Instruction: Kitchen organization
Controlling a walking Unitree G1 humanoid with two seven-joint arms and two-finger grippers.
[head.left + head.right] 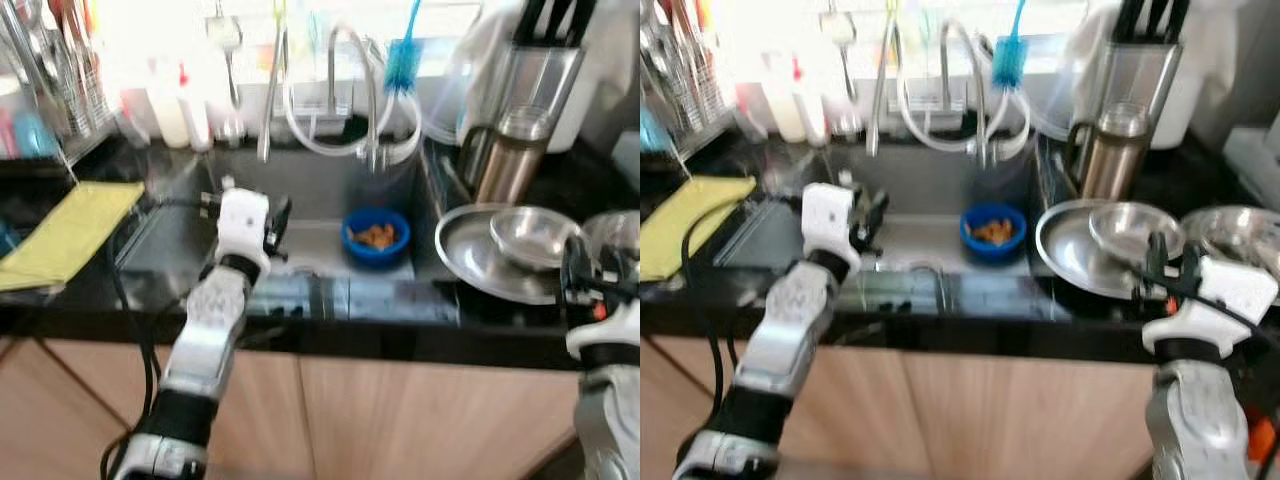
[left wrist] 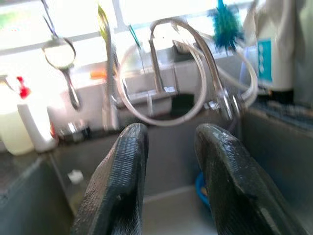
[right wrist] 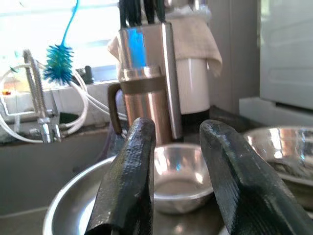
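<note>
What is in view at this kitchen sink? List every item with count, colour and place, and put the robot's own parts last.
sink: one, grey steel, set in the black counter.
blue bowl: one, blue, orange bits inside, on the sink floor.
tap: one, silver, behind the sink, white hose looped round it.
bottle brush: one, blue, hanging by the tap.
yellow cloth: one, yellow, on the counter left of the sink.
large steel dish: one, silver, right of the sink.
small steel bowl: one, silver, inside the large dish.
flask: one, bronze steel, behind the dish.
knife block: one, steel, behind the flask.
left hand: black fingers, open, over the sink.
right hand: black fingers, open, before the small bowl.
</note>
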